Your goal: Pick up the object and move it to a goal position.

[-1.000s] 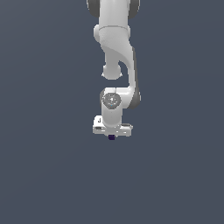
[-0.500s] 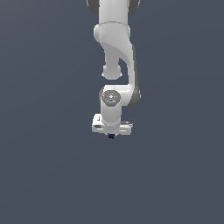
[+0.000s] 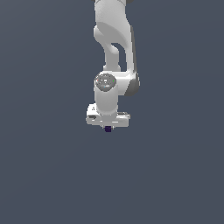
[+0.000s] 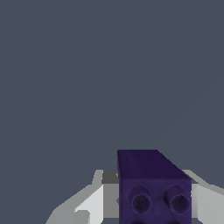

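the gripper (image 3: 107, 127) hangs under the white arm (image 3: 114, 52) with its fingers (image 4: 89, 205) pinching the one object (image 3: 108, 128), a dark purple studded block that pokes out just below the hand at about six o'clock from the wrist joint. in the wrist view the object (image 4: 151, 186) fills the space between the pale finger surfaces on both its sides, touching them, so the grip looks closed on it rather than spread.

by its look the block should be rigid and light, a hard plastic-like brick that will not squash. its flat side walls are the sensible place to hold, as now. smooth faces could slip if the squeeze eases, and the visible round recesses offer no real purchase.

count: one arm, one gripper, one object. no goal marker shows in either view, only plain grey-blue ground (image 3: 48, 175).
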{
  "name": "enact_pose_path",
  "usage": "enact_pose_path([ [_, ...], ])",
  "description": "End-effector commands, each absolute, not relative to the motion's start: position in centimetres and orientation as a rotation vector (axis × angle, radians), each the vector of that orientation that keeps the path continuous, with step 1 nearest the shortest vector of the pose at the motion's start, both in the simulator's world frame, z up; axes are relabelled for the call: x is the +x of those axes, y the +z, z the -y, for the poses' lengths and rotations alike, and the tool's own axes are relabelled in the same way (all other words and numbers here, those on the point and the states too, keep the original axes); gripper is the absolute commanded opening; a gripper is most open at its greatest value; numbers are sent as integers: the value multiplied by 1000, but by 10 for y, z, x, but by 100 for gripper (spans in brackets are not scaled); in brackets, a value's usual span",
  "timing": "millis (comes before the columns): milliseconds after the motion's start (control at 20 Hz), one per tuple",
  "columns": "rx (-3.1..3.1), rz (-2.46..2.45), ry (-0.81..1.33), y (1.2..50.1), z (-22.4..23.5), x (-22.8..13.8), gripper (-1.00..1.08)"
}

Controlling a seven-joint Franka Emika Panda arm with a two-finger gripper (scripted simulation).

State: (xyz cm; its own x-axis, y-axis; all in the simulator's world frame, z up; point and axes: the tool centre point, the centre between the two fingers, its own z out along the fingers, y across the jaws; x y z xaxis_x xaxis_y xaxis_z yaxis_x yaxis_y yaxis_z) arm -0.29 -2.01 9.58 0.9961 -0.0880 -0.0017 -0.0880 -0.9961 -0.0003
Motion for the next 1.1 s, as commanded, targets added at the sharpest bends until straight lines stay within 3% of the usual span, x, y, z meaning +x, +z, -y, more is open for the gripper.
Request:
enact_pose_path([
  [0,-3138,-139,1,121,27,-6,-100],
  [600,-3137,-139,0,247,60,-20,-100],
  [1050,-3138,-139,0,300,74,-24,-100],
])
